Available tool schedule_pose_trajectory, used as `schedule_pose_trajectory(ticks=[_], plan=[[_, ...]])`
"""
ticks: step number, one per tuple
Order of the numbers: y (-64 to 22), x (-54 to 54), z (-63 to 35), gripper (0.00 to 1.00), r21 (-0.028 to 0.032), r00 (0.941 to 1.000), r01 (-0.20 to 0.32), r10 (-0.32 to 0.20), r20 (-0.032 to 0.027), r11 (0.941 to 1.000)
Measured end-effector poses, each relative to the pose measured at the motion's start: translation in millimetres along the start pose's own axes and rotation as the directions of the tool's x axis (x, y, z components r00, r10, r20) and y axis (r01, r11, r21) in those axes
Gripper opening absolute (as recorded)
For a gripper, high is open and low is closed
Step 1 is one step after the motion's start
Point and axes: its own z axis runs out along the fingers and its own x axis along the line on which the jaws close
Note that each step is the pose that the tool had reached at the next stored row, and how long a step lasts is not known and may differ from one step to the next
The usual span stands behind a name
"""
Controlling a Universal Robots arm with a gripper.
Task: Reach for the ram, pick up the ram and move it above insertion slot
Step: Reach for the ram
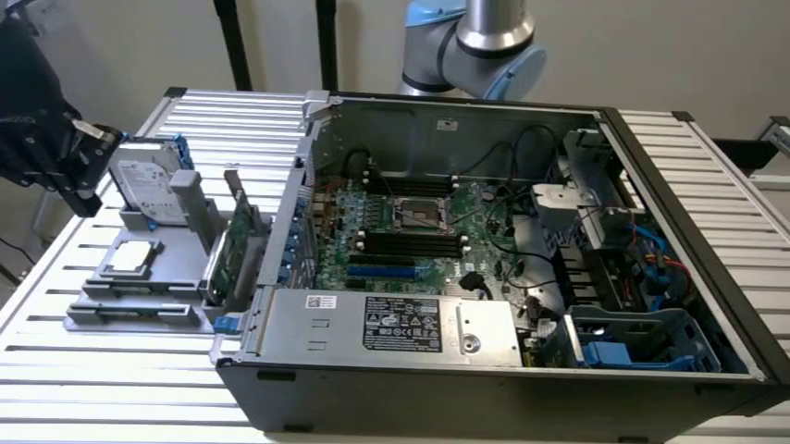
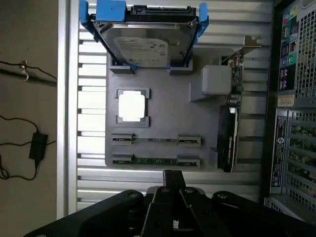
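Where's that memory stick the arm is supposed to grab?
The ram sits in the gray tray on the exterior view's left, outside the computer case, in the slot at the end opposite the hard drive.

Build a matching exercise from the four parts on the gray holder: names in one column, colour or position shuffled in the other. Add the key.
Column one
1. ram
2. hard drive
3. processor
4. expansion card

Column two
A. silver square lying flat
B. standing on edge, nearest the computer case
C. held in a blue bracket
D. thin green stick in a narrow slot of the gray holder

Pairs: 1-D, 2-C, 3-A, 4-B
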Motion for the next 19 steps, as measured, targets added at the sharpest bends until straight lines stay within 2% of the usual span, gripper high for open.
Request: schedule_pose_trajectory(ticks=[7,10,15,19], plan=[[-1.6,0.0,0.0,0.11,-0.0002,1.0000,0.006,-0.006,-0.0008,1.0000],[-1.6,-0.1,0.0,0.11,-0.0002,0.9983,0.059,-0.059,-0.0029,0.9983],[-1.6,-0.1,0.2,0.11,-0.0005,0.9888,0.149,-0.149,-0.0063,0.9888],[-1.6,-0.1,0.3,0.11,-0.0009,0.9751,0.222,-0.222,-0.0091,0.9751]])
